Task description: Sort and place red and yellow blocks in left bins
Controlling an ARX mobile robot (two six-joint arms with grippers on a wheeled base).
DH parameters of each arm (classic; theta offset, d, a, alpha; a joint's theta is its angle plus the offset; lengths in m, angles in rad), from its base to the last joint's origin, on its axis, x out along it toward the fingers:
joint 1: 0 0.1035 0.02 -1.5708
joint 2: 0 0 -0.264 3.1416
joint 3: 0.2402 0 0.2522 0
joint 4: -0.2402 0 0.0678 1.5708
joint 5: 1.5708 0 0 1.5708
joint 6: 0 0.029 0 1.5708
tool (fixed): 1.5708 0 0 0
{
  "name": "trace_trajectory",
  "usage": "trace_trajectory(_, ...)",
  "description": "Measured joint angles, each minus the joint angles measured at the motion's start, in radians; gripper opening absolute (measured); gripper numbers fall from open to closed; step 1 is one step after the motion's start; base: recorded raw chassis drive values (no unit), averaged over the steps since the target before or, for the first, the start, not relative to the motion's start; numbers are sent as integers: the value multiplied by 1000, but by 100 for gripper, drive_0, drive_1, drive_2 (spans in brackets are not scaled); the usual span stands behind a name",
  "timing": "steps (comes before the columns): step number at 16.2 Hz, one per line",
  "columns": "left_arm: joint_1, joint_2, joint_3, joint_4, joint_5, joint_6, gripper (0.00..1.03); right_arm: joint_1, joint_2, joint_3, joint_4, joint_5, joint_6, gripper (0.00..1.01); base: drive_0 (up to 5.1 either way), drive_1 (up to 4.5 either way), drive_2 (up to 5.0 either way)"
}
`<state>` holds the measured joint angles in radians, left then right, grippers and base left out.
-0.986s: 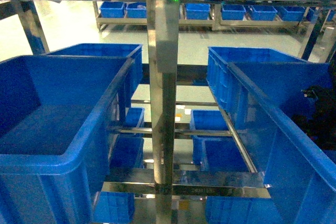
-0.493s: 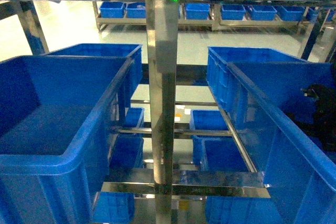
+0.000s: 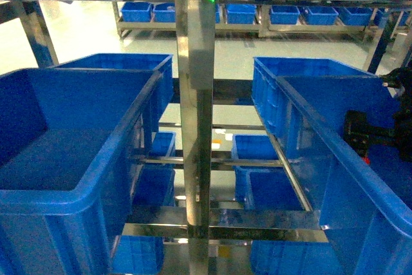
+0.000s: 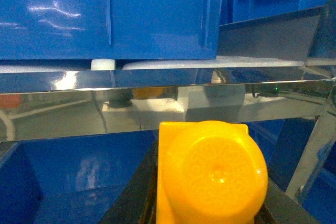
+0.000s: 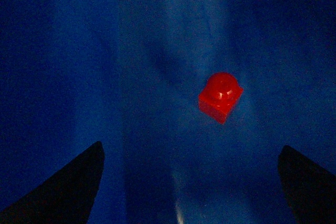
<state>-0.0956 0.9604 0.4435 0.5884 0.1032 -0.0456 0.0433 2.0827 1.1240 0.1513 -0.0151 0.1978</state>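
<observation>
The red brick, small, glossy, w/ one round stud on top, sits tilted just right of centre in the right wrist view, on the smooth blue inside of a crate; it touches neither finger. The right gripper has its two dark fingertips spread wide at the lower left and lower right corners, nothing between them. The yellow brick fills the lower centre of the left wrist view, orange-yellow, one big round stud facing the camera. The left gripper's dark fingers flank it at the bottom edge and appear to hold it, below a shiny steel rail w/ a blue crate resting on it across the top of the frame.

Vs. the head pictures a moment ago: the right arm has come up and in at mid right, now showing as a black block against the right crate's inner wall, where before only a dark shape sat at the right edge. Bins and rack unchanged.

Head view: left bins large, deep, bright blue, thick rim, at left. A steel post runs down the centre w/ a green light near its top. More blue crates on lower shelves and along a far rack at the top, across a pale glossy floor.
</observation>
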Motion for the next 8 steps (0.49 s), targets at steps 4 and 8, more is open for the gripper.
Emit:
trace_trajectory(4, 0, 0, 0, -1, 0, 0, 27, 10, -65, -48, 14, 17, -62, 98, 0, 0, 0)
trace_trajectory(8, 0, 0, 0, -1, 0, 0, 27, 9, -65, -46, -18, 51, -111, 98, 0, 0, 0)
